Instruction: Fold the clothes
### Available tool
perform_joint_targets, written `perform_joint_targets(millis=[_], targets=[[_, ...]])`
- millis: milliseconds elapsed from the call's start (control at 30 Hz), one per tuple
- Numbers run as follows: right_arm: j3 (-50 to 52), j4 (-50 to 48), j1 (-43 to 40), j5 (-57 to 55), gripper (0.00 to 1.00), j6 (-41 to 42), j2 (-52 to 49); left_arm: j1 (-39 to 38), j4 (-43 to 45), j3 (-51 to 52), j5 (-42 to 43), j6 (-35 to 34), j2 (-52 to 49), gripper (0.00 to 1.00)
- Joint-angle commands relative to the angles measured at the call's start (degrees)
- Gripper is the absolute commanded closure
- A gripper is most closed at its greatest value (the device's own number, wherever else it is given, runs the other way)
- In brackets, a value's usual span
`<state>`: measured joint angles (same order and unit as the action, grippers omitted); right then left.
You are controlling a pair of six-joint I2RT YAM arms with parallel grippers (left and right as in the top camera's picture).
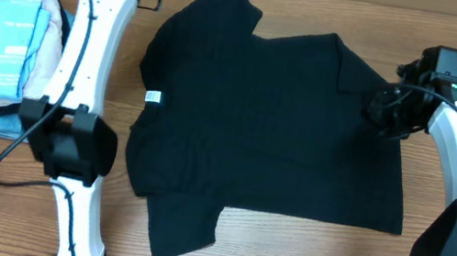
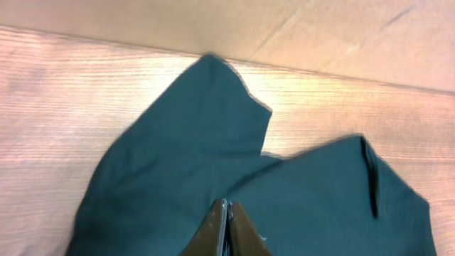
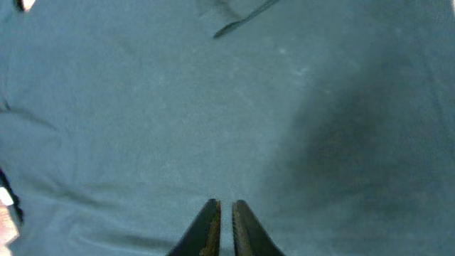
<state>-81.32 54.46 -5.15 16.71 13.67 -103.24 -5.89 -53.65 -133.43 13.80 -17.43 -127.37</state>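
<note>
With its lower sleeve clear of the left arm, the black T-shirt (image 1: 275, 127) lies spread mid-table, collar leftward, hem rightward, long axis left-right. Above its upper sleeve, the left gripper (image 2: 226, 231) is pinched together, holding nothing visible. Over the hem, the right gripper (image 3: 223, 227) shows a slit.

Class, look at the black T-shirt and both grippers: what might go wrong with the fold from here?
1. The black T-shirt lies spread out but rumpled, so creases may get folded in.
2. The left gripper and right gripper look nearly closed over the fabric; either might pinch a single layer and drag the shirt askew.
</note>
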Motion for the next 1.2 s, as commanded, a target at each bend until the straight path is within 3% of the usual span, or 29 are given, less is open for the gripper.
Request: perform_joint_targets(millis=[0, 33, 67, 100, 133, 233, 467, 833, 1100, 1167], targets=[[-0.39, 0.22, 1.29, -0.55, 0.55, -0.20, 0.55, -1.09, 7.21, 0.26, 1.55, 0.07, -7.87, 0.96], [-0.39, 0.52, 1.33, -0.55, 0.48, -0.20, 0.55, -1.49, 10.14, 0.26, 1.53, 0.09, -10.40, 0.96], [-0.39, 1.46, 1.33, -0.55, 0.32, -0.20, 0.55, -1.68, 11.72, 0.26, 1.57, 0.09, -11.89, 0.96], [-0.39, 2.36, 1.33, -0.57, 0.02, -0.20, 0.55, -2.01, 13.53, 0.26, 1.77, 0.07, -13.84, 0.96], [-0.39, 2.62, 1.33, -0.55, 0.00, -0.22, 0.55, -2.23, 14.62, 0.26, 2.47, 0.07, -15.15, 0.96], [-0.39, 2.60, 1.33, -0.57, 0.00, -0.22, 0.55, -2.89, 19.08, 0.26, 5.75, -0.57, -19.17, 0.96], [-0.39, 2.60, 1.33, -0.57, 0.00, -0.22, 0.55, -3.67, 28.15, 0.26, 2.95, -3.41, -25.92, 0.96], [-0.39, 2.60, 1.33, -0.57, 0.00, -0.22, 0.55, -0.33, 29.05, 0.24, -7.08, -4.94, -32.52, 0.96], [-0.39, 2.60, 1.33, -0.57, 0.00, -0.22, 0.55, 3.89, 31.50, -0.17, -3.80, -7.37, -32.46, 0.96], [-0.39, 2.60, 1.33, -0.57, 0.00, -0.22, 0.55, 3.61, 33.18, -2.08, -0.09, -7.41, -32.46, 0.90]])
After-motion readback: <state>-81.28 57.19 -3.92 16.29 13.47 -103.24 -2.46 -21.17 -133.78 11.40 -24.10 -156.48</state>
